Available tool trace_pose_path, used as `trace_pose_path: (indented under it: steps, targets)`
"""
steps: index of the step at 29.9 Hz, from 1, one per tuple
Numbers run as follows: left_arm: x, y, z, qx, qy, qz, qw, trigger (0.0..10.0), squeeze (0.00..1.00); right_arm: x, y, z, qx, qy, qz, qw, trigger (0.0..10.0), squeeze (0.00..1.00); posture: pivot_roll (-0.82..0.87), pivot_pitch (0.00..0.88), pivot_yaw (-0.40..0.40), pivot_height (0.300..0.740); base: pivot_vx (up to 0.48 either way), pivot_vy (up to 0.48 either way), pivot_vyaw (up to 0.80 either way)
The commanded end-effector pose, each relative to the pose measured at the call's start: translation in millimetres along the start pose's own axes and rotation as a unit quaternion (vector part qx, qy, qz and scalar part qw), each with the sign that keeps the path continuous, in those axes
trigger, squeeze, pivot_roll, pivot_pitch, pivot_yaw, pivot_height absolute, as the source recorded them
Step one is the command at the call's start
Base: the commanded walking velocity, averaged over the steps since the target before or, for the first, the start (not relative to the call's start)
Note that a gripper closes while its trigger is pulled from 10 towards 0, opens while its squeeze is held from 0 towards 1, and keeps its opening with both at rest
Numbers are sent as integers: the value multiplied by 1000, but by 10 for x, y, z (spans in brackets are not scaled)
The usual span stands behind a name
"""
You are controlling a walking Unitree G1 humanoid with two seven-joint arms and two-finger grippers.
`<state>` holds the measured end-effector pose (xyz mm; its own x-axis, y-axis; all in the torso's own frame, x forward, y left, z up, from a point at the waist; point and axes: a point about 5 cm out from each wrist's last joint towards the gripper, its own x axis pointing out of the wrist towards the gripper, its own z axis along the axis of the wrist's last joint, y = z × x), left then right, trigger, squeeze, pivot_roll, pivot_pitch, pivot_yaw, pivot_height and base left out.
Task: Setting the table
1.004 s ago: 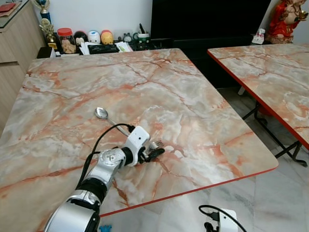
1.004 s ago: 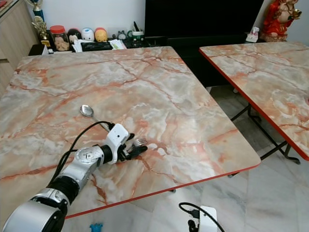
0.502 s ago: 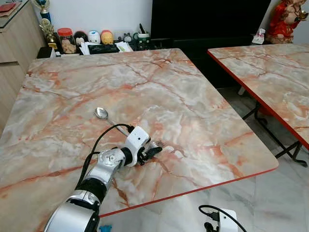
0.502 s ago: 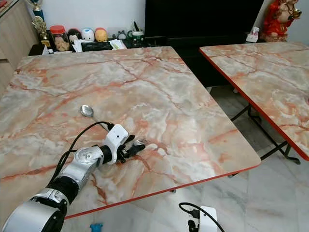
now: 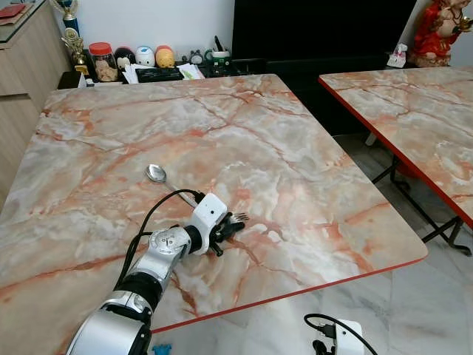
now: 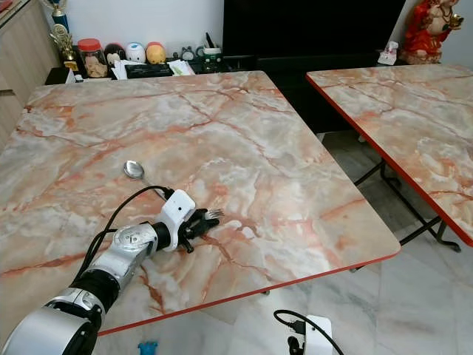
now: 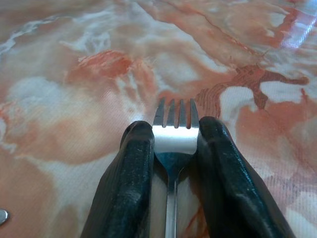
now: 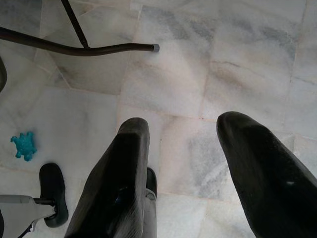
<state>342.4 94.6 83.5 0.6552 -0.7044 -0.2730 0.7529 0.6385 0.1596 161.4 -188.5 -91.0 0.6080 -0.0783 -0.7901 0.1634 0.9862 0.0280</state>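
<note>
Pinching a shiny silver fork point(image 7: 174, 140) (four tines, slim handle) between its black fingers, the left gripper point(image 5: 228, 228) rests low on the marble table point(image 5: 281, 140), near a spoon point(image 5: 156, 174). Right gripper point(image 8: 190, 163) hangs spread apart above the floor.

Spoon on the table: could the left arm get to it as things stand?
Probably yes, but not straight away. The spoon lies bare on the table, close behind the left gripper, with nothing between. That gripper is shut on the fork, though, so it would have to release first.

A silver left arm point(image 5: 151, 270) ends in a white wrist block, a black cable looping over it.
</note>
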Motion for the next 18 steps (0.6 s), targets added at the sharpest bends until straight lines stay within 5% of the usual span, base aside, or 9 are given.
trace_pose_path:
  steps: [1, 12, 18]
  targets:
    - [-13, -112, -158, -8, 30, -21, 999, 0, 0, -5, -16, -24, 1, 7, -2, 1000, 10000, 0, 84, 11, -78, 740, 0, 0, 0]
    - [-58, -126, -189, -23, 11, -7, 1000, 0, 0, -8, -7, -36, 0, 8, -1, 1000, 10000, 0, 83, 5, -69, 740, 0, 0, 0]
    - [-114, -108, -95, -117, -51, -18, 992, 0, 0, -11, 1, -47, 2, 8, 0, 1000, 10000, 0, 85, 0, -64, 740, 0, 0, 0]
